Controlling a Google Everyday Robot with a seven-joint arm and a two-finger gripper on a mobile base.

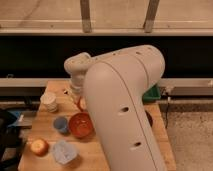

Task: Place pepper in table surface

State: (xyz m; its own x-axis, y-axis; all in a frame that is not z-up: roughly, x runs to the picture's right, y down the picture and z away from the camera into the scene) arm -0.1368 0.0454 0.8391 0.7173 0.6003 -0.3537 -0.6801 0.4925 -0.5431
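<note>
Tan butcher-block wood makes up the table surface (47,134), which fills the lower left of the camera view. A large white robot arm (125,105) rises from the lower middle, bends over and reaches down toward the far part of the tabletop. Its gripper (78,100) hangs low over the wood just behind an orange-red bowl (81,124), and most of it is hidden behind the arm's own bulk. A small patch of red-orange at the gripper's tip (81,103) may be the pepper, though it is too blurred to say for certain, or to say whether it touches the wood. Just left of the bowl stands a small blue cup (61,124). Further left and back sits a white cup (49,101). A round red-yellow apple (39,147) lies near the front left corner, with a pale blue-white crumpled item (64,151) just beside it. A green bin (151,94) shows beyond the arm on the right.
</note>
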